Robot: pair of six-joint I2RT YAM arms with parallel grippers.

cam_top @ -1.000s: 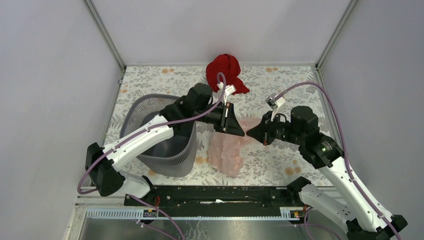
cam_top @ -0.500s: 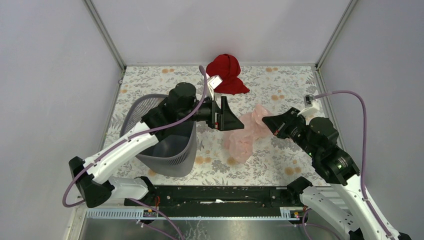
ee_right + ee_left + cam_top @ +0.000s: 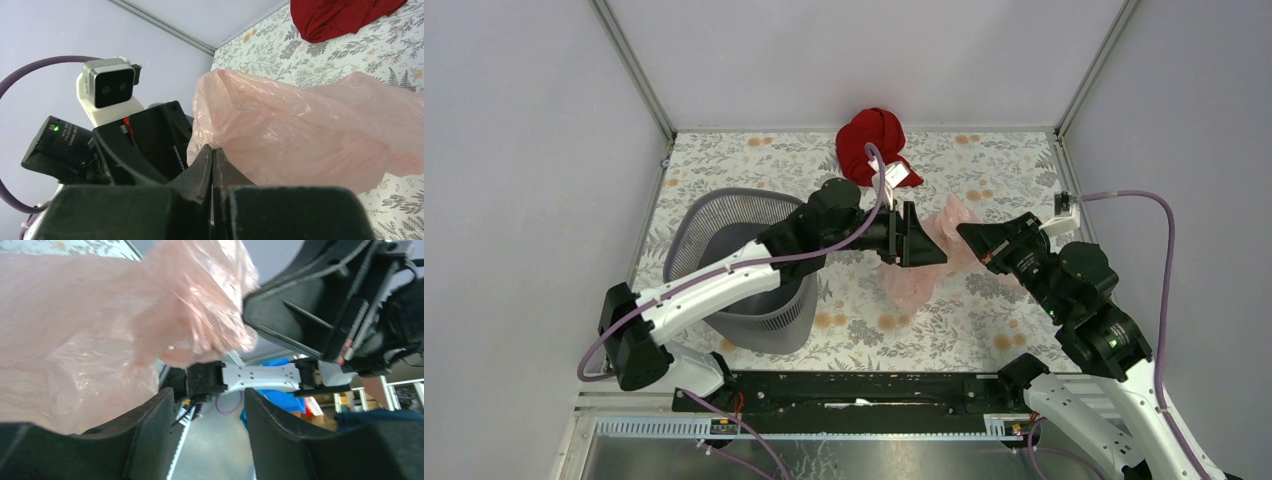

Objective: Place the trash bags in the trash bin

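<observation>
The pale pink trash bag [image 3: 951,216] hangs bunched above the table, between the two grippers. My right gripper [image 3: 965,233] is shut on its edge; the right wrist view shows the jaws pinched on the film [image 3: 300,135] at the tip [image 3: 212,150]. My left gripper [image 3: 927,242] is open right beside the bag. In the left wrist view the bag [image 3: 100,325] lies against the left finger [image 3: 150,415] and nothing is between the jaws [image 3: 207,395]. The grey mesh trash bin [image 3: 724,196] stands at the left, under the left arm.
A dark red cloth bundle [image 3: 876,140] lies at the back edge of the flowered table, also in the right wrist view [image 3: 340,15]. The left gripper body and its camera [image 3: 107,87] sit close before the right jaws. Walls enclose the table on three sides.
The right gripper has pulled the bag up off the table and to the right, bunching it. The left gripper drew back toward the bin, then came right again to the bag.
</observation>
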